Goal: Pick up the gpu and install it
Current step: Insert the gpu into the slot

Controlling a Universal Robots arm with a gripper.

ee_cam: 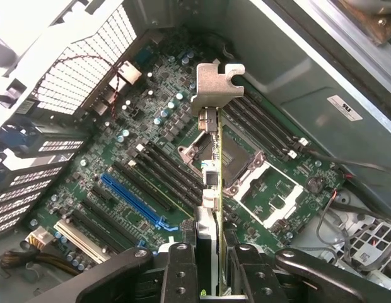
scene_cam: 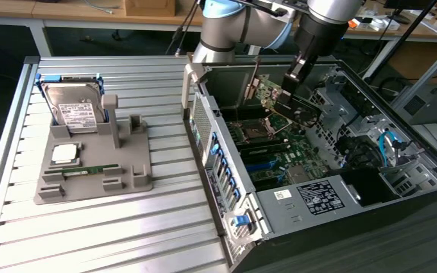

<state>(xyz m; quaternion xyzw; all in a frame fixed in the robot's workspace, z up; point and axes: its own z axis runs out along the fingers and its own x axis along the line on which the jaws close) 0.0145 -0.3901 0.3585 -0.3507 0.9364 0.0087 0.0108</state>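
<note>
Robot arm holding a graphics card inside an open computer case.
The case takes up the exterior view's three o'clock side. At one o'clock the claw is clenched on the card, held edge-on above the motherboard. Pickup looks done. The card seems clear of the blue slot, not yet seated.

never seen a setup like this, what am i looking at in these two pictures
A robot arm reaches into an open computer case. One picture comes from a camera off the arm, the other from one on its wrist, looking along the gripper at the motherboard. The gripper is clamped on the gpu, a graphics card, over the board. On the slatted table beside the case, a grey holder carries a hard drive, a processor chip and a RAM stick.
</note>
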